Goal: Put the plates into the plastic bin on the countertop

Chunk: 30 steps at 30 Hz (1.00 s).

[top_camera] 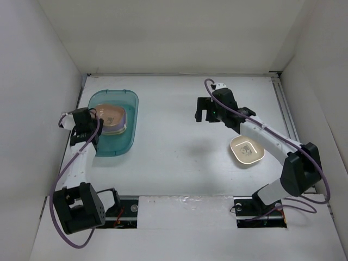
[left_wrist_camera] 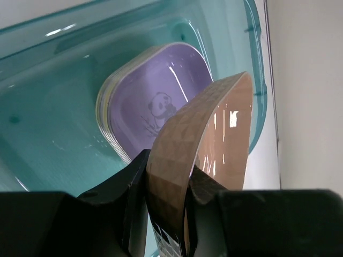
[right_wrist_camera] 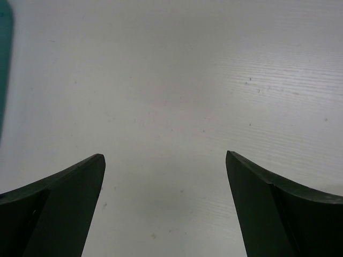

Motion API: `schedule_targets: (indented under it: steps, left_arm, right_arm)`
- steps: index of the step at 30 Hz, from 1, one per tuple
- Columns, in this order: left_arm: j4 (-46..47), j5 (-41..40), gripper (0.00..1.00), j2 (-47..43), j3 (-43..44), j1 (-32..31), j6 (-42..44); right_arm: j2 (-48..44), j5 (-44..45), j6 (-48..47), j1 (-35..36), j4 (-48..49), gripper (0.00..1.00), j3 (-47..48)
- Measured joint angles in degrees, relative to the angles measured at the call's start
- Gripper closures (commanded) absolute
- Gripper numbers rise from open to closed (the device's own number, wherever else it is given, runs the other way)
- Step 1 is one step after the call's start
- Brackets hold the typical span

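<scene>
The teal plastic bin [top_camera: 129, 103] stands at the far left of the white countertop [top_camera: 179, 147]. A stack of plates [left_wrist_camera: 115, 91] lies in it, a purple panda plate [left_wrist_camera: 155, 91] on top. My left gripper [top_camera: 89, 124] is shut on the rim of a brown plate [left_wrist_camera: 214, 128] and holds it tilted above the stack, inside the bin [left_wrist_camera: 48, 96]. A cream plate [top_camera: 247, 150] lies on the countertop at the right, under my right forearm. My right gripper [top_camera: 205, 111] is open and empty over bare countertop [right_wrist_camera: 171, 80] near the back.
White walls bound the countertop on the left, back and right. A metal rail [top_camera: 285, 106] runs along the right edge. The arm bases sit at the near edge.
</scene>
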Motion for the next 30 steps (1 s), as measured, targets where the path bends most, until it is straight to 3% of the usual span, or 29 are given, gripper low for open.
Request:
schedule_targets:
  steps: [7, 12, 15, 18, 19, 20, 25, 30]
  left_arm:
    - [5.16, -4.9, 0.99, 2.03, -1.29, 0.0, -4.76]
    - [8.37, -5.27, 0.46, 4.52, -1.29, 0.0, -5.66]
    - [8.98, -4.46, 0.37, 5.49, -1.27, 0.0, -6.03]
    - [9.38, -3.3, 0.21, 5.35, -1.27, 0.0, -5.88]
    - [9.44, -2.84, 0.14, 5.14, -1.27, 0.0, -5.7]
    - [9.22, -1.95, 0.01, 4.85, -1.27, 0.0, -5.33]
    - [6.34, 1.75, 0.0, 0.81, -0.81, -1.53, -2.03]
    - [2.78, 6.51, 0.0, -2.38, 0.87, -2.78, 2.03]
  right_arm:
    - [-9.03, -0.96, 0.09, 1.57, 2.08, 0.0, -7.74]
    - [-14.36, -1.05, 0.22, 2.56, 1.92, 0.0, -10.1]
    - [-16.87, -0.2, 0.26, 2.58, 1.64, 0.0, -10.14]
    - [-19.56, 0.76, 0.24, 2.58, 1.18, 0.0, -10.14]
    - [-20.35, 1.09, 0.24, 2.58, 0.94, 0.0, -10.14]
    - [-20.98, 1.51, 0.22, 2.47, 0.46, 0.0, -10.14]
    - [-22.38, 2.91, 1.2, -0.59, -0.92, 0.0, -11.85]
    - [-26.34, 7.63, 7.78, -5.14, -3.39, 0.0, -21.29]
